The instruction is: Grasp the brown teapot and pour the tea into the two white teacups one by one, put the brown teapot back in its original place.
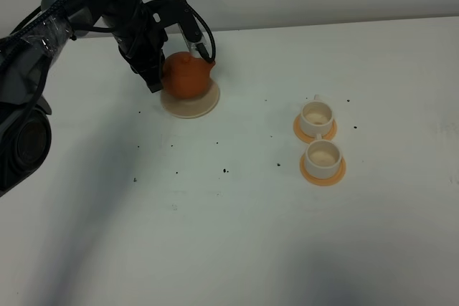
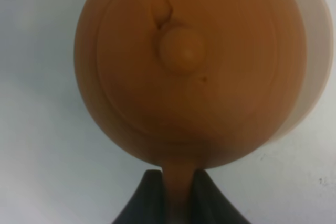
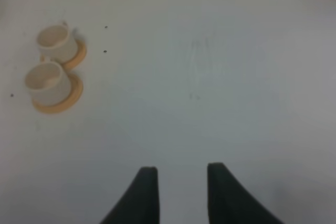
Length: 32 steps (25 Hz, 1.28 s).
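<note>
Left gripper point(image 2: 176, 184): closed on the loop handle of the brown teapot point(image 1: 188, 77), one finger pressed on each side.
Right gripper point(image 3: 178, 179): jaws are parted, nothing is held, and bare table point(image 1: 229, 241) lies under it.
Teapot place: at about ten o'clock of the table in the high view, over the cream saucer point(image 1: 206, 107). Whether the base rests on it cannot be told.
Cups' place: at about three o'clock of the table and four o'clock from the teapot, well apart from it.
Step judged: the lift towards the first pour.
Done well: the pot is raised straight and kept level, so that the lid is not shed. The grip is kept firm, since the weight hangs ahead of the fingers. The spout, at two o'clock on the pot, is brought over a cup before any tilt is begun, and the tilt is made slowly.
Count: one teapot and one saucer. Two white teacups point(image 1: 316, 115) point(image 1: 323, 154), each on one orange coaster point(image 1: 330, 134) point(image 1: 338, 173), so two coasters. No tea is seen.
</note>
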Motion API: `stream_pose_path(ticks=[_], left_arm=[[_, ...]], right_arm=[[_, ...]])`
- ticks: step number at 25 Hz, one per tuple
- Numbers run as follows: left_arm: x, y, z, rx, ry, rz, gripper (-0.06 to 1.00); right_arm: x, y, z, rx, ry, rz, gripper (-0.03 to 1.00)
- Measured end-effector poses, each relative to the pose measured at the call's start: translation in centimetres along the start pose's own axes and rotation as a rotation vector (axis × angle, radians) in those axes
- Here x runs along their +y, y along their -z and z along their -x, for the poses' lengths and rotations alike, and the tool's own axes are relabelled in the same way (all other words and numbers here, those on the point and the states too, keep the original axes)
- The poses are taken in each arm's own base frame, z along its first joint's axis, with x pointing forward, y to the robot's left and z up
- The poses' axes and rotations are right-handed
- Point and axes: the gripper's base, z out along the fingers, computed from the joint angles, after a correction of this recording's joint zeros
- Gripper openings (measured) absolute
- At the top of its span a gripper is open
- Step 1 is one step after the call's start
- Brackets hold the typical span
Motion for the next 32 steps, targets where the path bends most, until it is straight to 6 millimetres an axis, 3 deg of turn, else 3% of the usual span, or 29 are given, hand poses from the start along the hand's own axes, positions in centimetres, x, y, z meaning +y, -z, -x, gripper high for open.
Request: stream_pose_path(ticks=[10, 24, 32], left_arm=[[-0.2, 2.2, 2.0, -0.086, -0.046, 0.022, 0.12], [-4.5, 2.6, 7.5, -0.136, -0.194, 0.029, 0.12], [-5.8, 2.7, 9.3, -0.171, -0.258, 0.063, 0.12]], right_arm=[[0.0, 0.0, 0.0, 0.0, 0.0, 0.0, 0.24], [0.0, 0.0, 0.0, 0.0, -0.002, 0.003, 0.24], [0.0, 0.0, 0.0, 0.0, -0.002, 0.003, 0.24]])
